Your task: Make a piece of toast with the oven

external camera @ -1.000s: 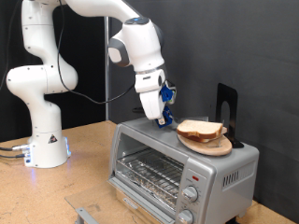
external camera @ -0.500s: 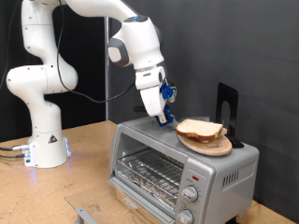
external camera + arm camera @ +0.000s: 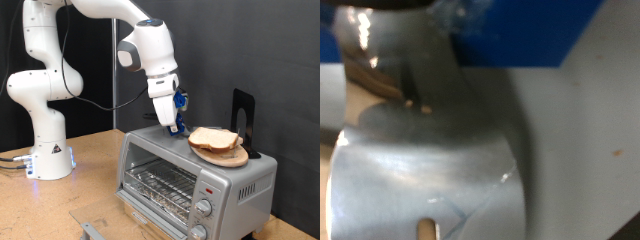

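Toast: the piece of toast (image 3: 214,138) lies on a round wooden plate (image 3: 222,154) on top of the oven (image 3: 190,175), toward the exterior view's right; what looks like a second slice lies under it.
Oven: silver, glass door open, wire rack (image 3: 160,184) bare inside, knobs (image 3: 202,209) at the front corner.
Gripper: the gripper (image 3: 175,127) hangs just above the oven's top, beside the plate on the exterior view's left, apart from the bread.
Fingers: partly open, closed on a piece of shiny metal that shows close up in the wrist view.
Risk of knocking: a sideways move this low could shove the plate toward the oven's edge and tip the bread off.
Risk of scraping: coming any lower could drive the fingertips into the metal top.
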